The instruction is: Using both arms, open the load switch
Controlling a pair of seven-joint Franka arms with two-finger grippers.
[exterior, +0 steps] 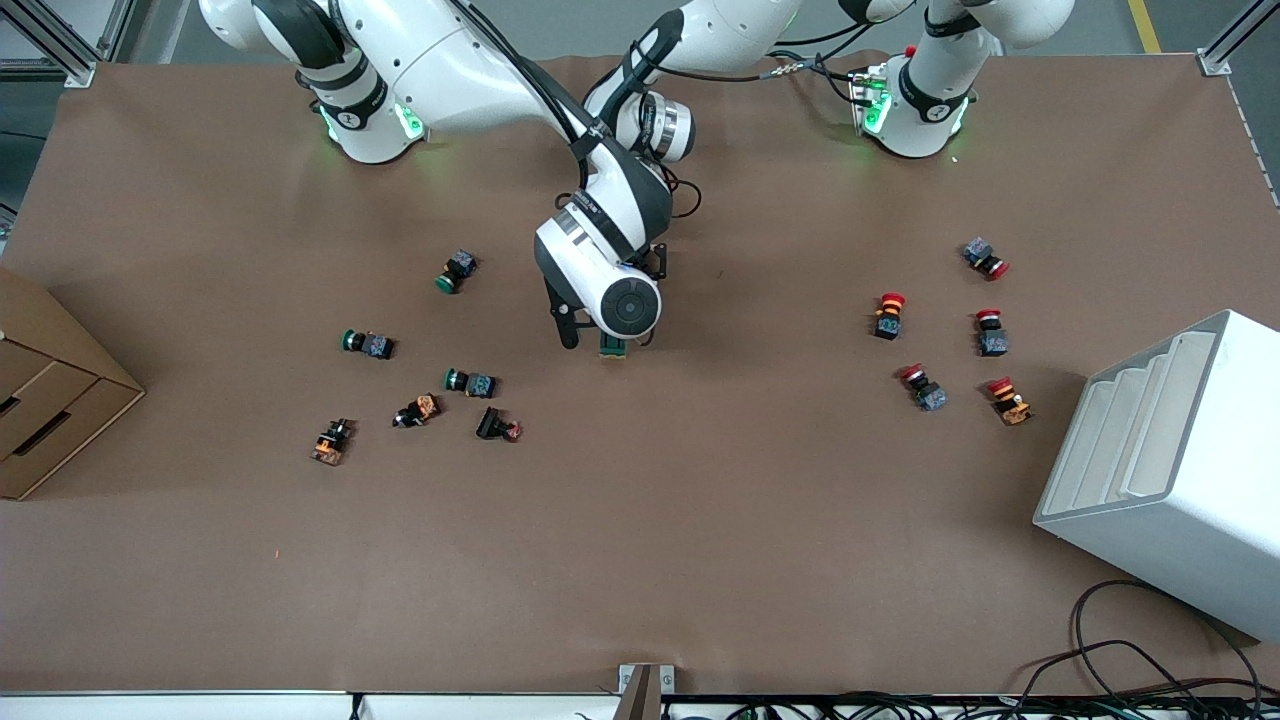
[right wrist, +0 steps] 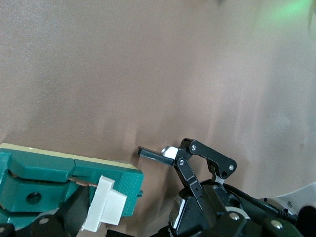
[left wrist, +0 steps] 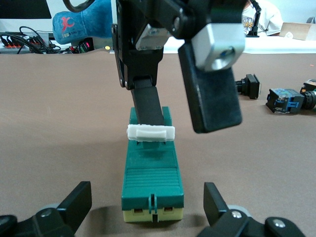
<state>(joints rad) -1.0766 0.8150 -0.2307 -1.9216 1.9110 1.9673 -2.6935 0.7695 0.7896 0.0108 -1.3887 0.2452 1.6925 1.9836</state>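
The load switch [exterior: 613, 347] [left wrist: 150, 177] [right wrist: 59, 177] is a dark green block with a cream base, lying flat at the table's middle. Its white toggle [left wrist: 150, 132] [right wrist: 106, 205] sits across its top. My right gripper [exterior: 600, 338] [left wrist: 182, 123] hangs open over it. One of its fingers [left wrist: 148, 101] hangs above the toggle and the other stands off beside the block. My left gripper [left wrist: 147, 193] is open low at the switch's end toward the bases, a finger on each side with gaps. In the front view the right wrist hides it.
Several green-capped and dark push buttons [exterior: 470, 382] lie toward the right arm's end, several red-capped ones [exterior: 990, 330] toward the left arm's end. A cardboard box [exterior: 50, 400] and a white rack [exterior: 1170, 470] stand at the table's two ends. Cables [exterior: 1150, 650] trail along the front edge.
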